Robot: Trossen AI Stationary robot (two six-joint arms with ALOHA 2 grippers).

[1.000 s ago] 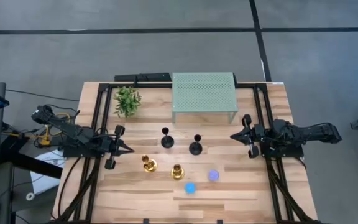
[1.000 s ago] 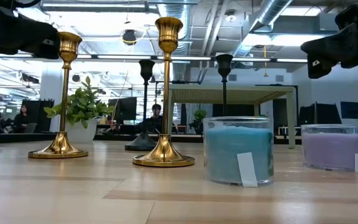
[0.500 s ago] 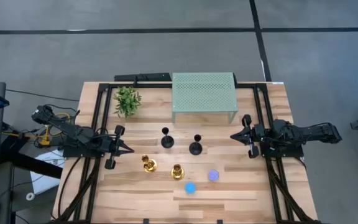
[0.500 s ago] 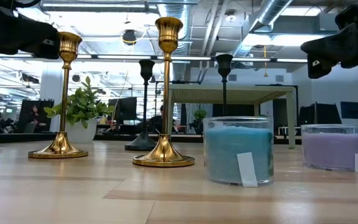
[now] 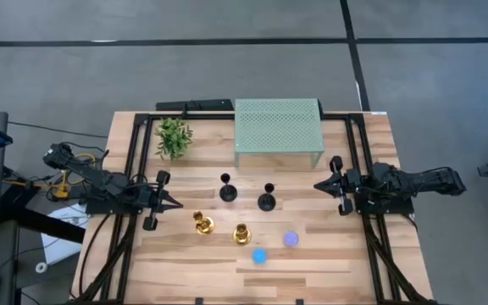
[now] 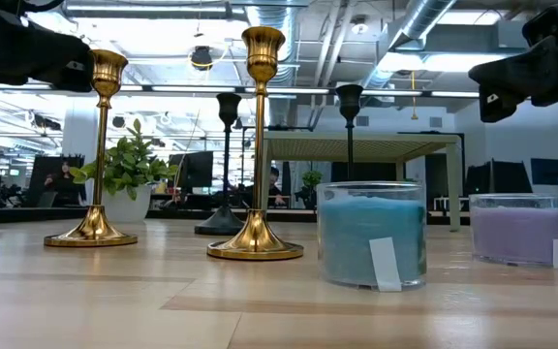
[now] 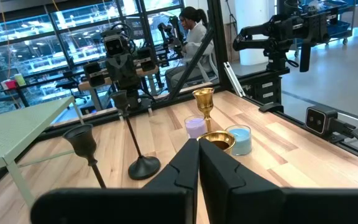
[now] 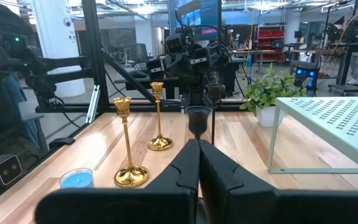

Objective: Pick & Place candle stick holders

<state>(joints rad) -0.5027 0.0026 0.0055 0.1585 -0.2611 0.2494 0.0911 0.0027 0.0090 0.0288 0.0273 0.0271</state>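
1. Nearest the table's front edge stand a blue candle jar [image 5: 259, 255] and a purple candle jar [image 5: 291, 240], close beside the gold holders; a low sweep could knock them.
2. Just behind them, two gold candlestick holders [image 5: 202, 224] [image 5: 242, 233] stand upright on the wooden table [image 5: 329, 254]; tall and slim, they would likely tip if nudged at the stem.
3. Farther back, two black candlestick holders [image 5: 227, 191] [image 5: 267, 201] stand upright.
4. To either side, the left gripper [image 5: 174, 204] and right gripper [image 5: 318, 185] hover with fingers pressed together, holding nothing; neither could take a stem without opening first.
5. Farthest, a green mesh shelf [image 5: 279, 124] and potted plant [image 5: 174, 135].
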